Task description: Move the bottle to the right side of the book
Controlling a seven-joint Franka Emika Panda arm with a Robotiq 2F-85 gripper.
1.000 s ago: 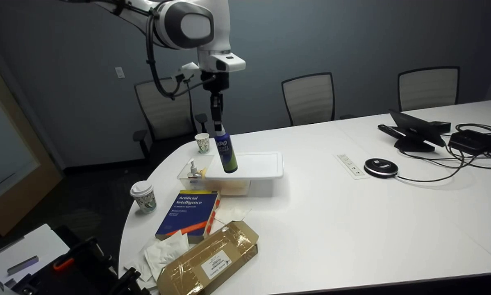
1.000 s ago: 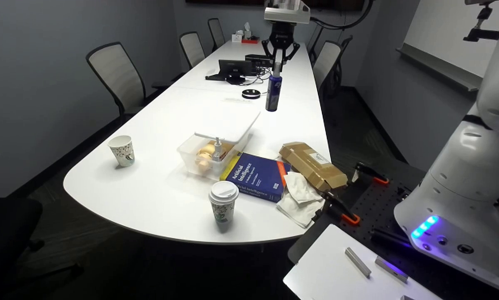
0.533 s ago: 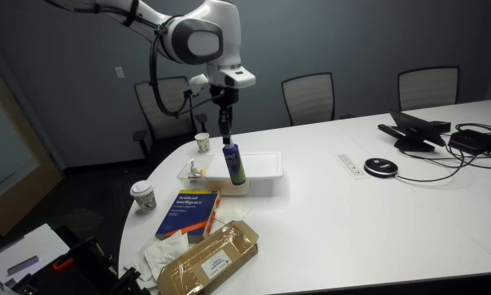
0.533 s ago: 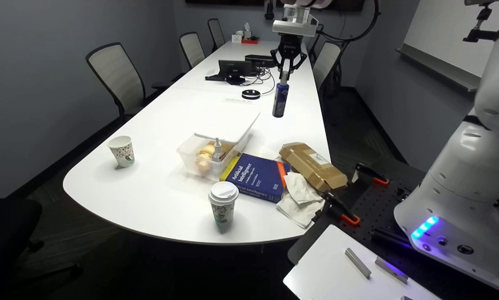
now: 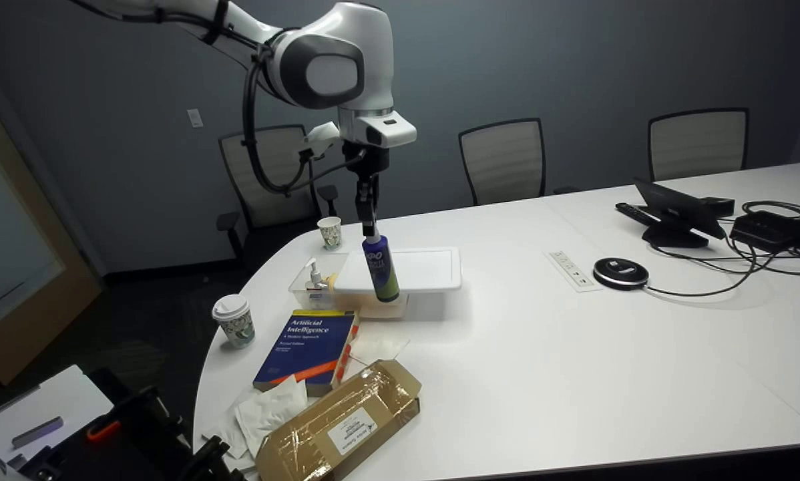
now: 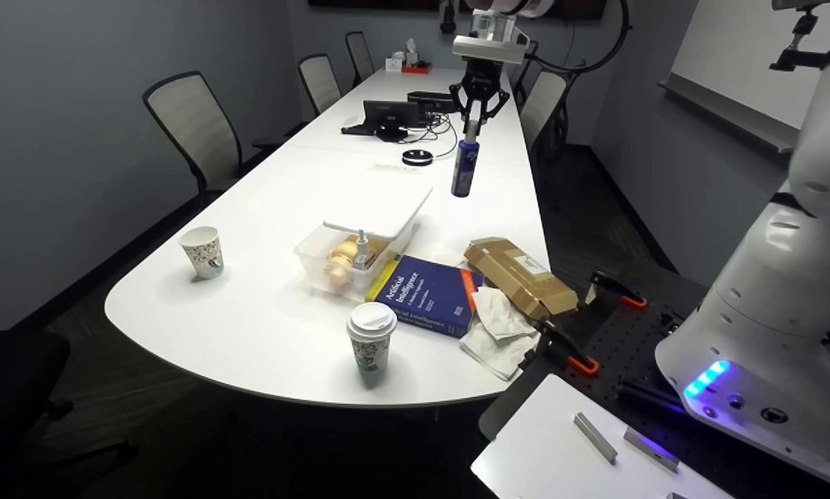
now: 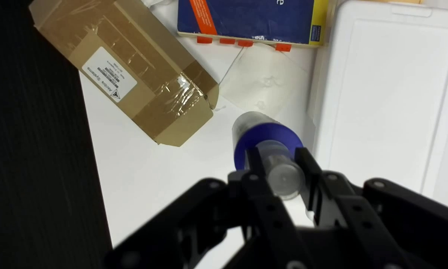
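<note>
the blue bottle [image 5: 380,268] is slim; tilted; pale-topped.

In the wrist view, the upper border crops the book [image 7: 252,19]; past the book's tabbed side, the blurred gripper [image 7: 277,153] partly hides the bottle [image 7: 263,132]. In an exterior view, the lower border crops the carton [image 5: 343,424] beside the book.

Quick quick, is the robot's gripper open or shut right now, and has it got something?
Black two-fingered gripper: closed, holding the slim dark blue bottle by its pale top.
</note>
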